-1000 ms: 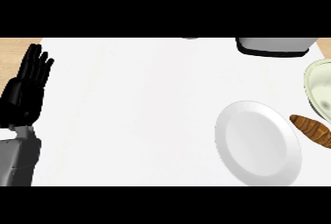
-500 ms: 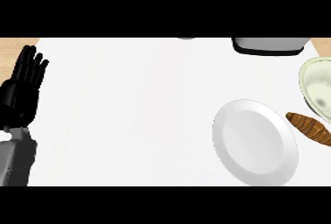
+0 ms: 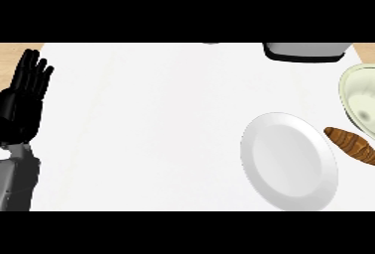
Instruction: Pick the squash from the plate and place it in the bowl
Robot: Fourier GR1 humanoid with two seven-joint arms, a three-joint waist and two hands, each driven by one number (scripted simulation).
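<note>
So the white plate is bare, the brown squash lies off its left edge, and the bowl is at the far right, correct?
Not quite. In the head view the squash lies off the right edge of the plate, not the left. The plate is bare and the bowl is at the far right.

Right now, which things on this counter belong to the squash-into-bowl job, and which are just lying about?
Job: round white plate, nothing on it; pale green bowl at the right edge; brown ridged oblong thing, perhaps the squash, beside the plate, not on it; black left hand, open, resting at the left.
Lying about: grey and black container at the top edge.
</note>
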